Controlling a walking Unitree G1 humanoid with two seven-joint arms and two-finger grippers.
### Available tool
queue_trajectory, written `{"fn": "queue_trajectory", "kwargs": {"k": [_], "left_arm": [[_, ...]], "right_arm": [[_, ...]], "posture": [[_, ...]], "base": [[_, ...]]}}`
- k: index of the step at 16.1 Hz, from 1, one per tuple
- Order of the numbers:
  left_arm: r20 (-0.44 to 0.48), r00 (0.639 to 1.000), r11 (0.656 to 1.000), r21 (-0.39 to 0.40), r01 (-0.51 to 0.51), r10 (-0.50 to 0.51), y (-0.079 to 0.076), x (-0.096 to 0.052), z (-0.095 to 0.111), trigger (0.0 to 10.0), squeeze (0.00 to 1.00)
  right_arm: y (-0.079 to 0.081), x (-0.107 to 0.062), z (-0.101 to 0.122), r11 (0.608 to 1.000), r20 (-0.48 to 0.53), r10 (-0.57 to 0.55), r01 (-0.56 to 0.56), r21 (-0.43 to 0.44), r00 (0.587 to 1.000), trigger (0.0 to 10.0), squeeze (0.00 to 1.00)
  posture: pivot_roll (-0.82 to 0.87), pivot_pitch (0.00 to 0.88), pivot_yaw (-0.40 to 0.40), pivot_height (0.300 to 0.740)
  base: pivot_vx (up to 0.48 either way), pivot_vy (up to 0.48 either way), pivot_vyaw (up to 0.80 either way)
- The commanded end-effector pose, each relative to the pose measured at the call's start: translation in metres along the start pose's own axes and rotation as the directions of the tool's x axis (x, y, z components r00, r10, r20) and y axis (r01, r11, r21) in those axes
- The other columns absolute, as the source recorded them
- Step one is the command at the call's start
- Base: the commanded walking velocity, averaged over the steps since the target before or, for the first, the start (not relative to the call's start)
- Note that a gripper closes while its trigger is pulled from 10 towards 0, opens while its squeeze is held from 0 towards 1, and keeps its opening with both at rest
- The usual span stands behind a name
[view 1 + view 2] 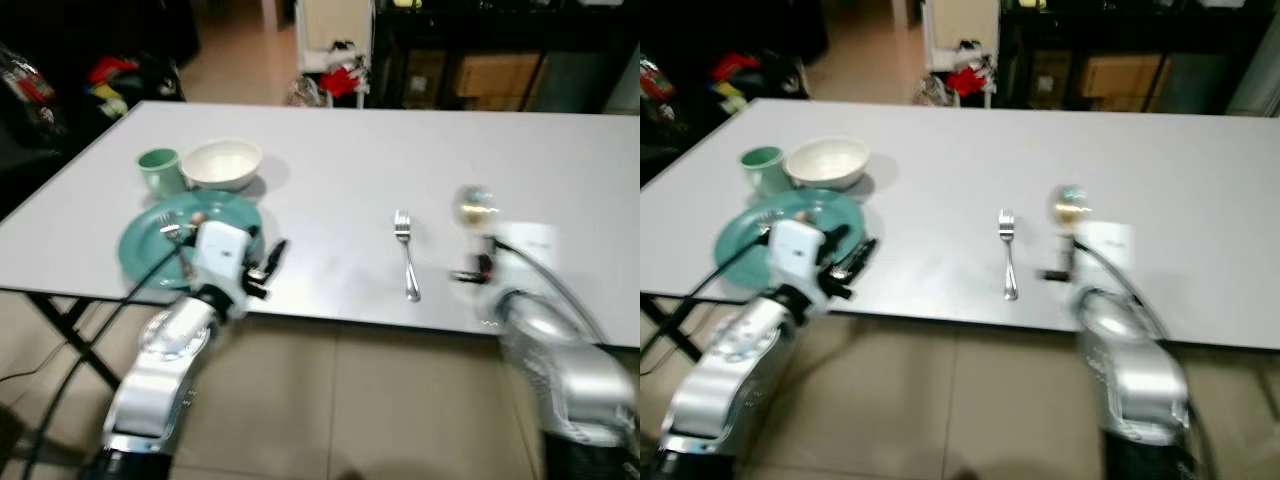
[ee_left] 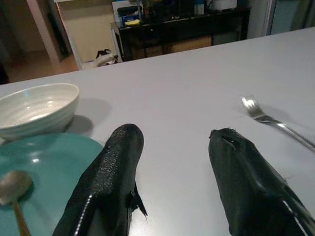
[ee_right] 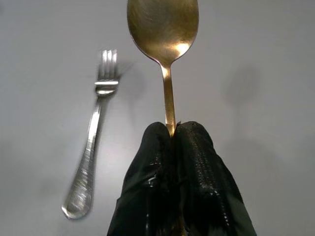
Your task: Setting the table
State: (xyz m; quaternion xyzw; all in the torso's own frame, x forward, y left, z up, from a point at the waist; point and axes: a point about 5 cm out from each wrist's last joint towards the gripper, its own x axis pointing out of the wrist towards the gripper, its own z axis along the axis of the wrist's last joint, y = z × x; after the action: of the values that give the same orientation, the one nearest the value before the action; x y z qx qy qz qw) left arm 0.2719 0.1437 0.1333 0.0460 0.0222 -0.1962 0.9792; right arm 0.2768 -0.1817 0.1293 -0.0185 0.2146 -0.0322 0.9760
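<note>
- Two arms are at the near edge of the grey bench (image 1: 330, 150), and the place setting is only partly laid.
- Far left, a green cup (image 1: 159, 170) stands just beside a white bowl (image 1: 222, 163); nearer the edge lies a teal plate (image 1: 150, 243) with a small spoon (image 2: 14, 189) on it.
- The left gripper (image 2: 172, 162) hovers over the bench just right of the plate, its fingers spread wide with nothing between them.
- In the middle a silver fork (image 1: 405, 252) lies flat, tines pointing away from the robot and well apart from the plate.
- Just right of the fork, the right gripper (image 3: 174, 135) has its fingers clamped on the handle of a gold spoon (image 3: 164, 27), bowl end held forward above the bench.
- The step in hand looks like laying this spoon down. To do it well, lower it until it lies flat, keep it parallel to the fork and clear of it, and release only once the handle rests on the surface.
- The right arm is blurred in the head views, so its height above the bench is hard to judge.
</note>
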Motion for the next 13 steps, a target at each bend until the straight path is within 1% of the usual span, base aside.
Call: {"fn": "queue_trajectory", "kwargs": {"k": [1, 2, 4, 6, 7, 9, 10, 11, 13], "left_arm": [[0.007, 1.0, 1.0, -0.005, 0.028, -0.028, -0.005, 0.002, 0.002, 10.0, 0.0], [0.001, 0.999, 0.999, 0.0, 0.04, -0.04, -0.005, 0.003, 0.002, 10.0, 0.0], [-0.015, 0.997, 0.997, 0.007, 0.073, -0.073, -0.007, 0.003, 0.001, 10.0, 0.0], [-0.016, 0.989, 0.989, 0.004, 0.145, -0.145, -0.011, 0.002, 0.004, 10.0, 0.0], [-0.019, 0.987, 0.987, 0.004, 0.16, -0.16, -0.011, 0.002, 0.004, 10.0, 0.0], [-0.042, 0.963, 0.964, 0.001, 0.267, -0.267, -0.017, 0.002, 0.005, 10.0, 0.0], [-0.042, 0.963, 0.964, 0.001, 0.267, -0.267, -0.017, 0.002, 0.005, 10.0, 0.0], [-0.092, 0.906, 0.909, 0.005, 0.416, -0.414, -0.025, 0.002, 0.004, 10.0, 0.0], [-0.092, 0.906, 0.909, 0.005, 0.416, -0.414, -0.025, 0.002, 0.004, 10.0, 0.0]], "right_arm": [[-0.011, 0.006, -0.006, 0.998, -0.035, -0.063, 0.063, -0.001, 0.997, 10.0, 0.0], [-0.01, 0.011, -0.006, 0.998, -0.047, -0.063, 0.063, 0.002, 0.997, 10.0, 0.0], [-0.008, 0.018, -0.005, 0.998, -0.072, -0.066, 0.066, -0.004, 0.995, 10.0, 0.0], [0.0, 0.031, -0.003, 0.998, -0.112, -0.062, 0.064, 0.018, 0.992, 10.0, 0.0], [0.002, 0.033, -0.003, 0.998, -0.119, -0.058, 0.061, 0.024, 0.991, 10.0, 0.0], [0.006, 0.042, -0.003, 0.998, -0.136, -0.05, 0.054, 0.027, 0.989, 10.0, 0.0], [0.006, 0.042, -0.003, 0.998, -0.136, -0.05, 0.054, 0.027, 0.989, 10.0, 0.0], [0.008, 0.056, -0.002, 0.997, -0.165, -0.072, 0.078, 0.028, 0.984, 10.0, 0.0], [0.008, 0.056, -0.002, 0.997, -0.165, -0.072, 0.078, 0.028, 0.984, 10.0, 0.0]], "posture": [[0.01, 0.0, 0.056, 0.74], [0.01, 0.0, 0.056, 0.74], [0.01, 0.0, 0.056, 0.74], [0.02, 0.0, 0.053, 0.74], [0.02, 0.0, 0.052, 0.74], [0.03, 0.0, 0.051, 0.74], [0.03, 0.0, 0.051, 0.74], [0.03, 0.0, 0.051, 0.74], [0.03, 0.0, 0.051, 0.74]], "base": [[0.322, 0.0, 0.0], [0.319, 0.0, 0.0], [0.0, 0.0, 0.0], [0.0, 0.0, 0.0], [0.0, 0.0, 0.0], [0.0, 0.0, 0.0], [0.0, 0.0, 0.0], [0.0, 0.0, 0.0], [0.0, 0.0, 0.0]]}}
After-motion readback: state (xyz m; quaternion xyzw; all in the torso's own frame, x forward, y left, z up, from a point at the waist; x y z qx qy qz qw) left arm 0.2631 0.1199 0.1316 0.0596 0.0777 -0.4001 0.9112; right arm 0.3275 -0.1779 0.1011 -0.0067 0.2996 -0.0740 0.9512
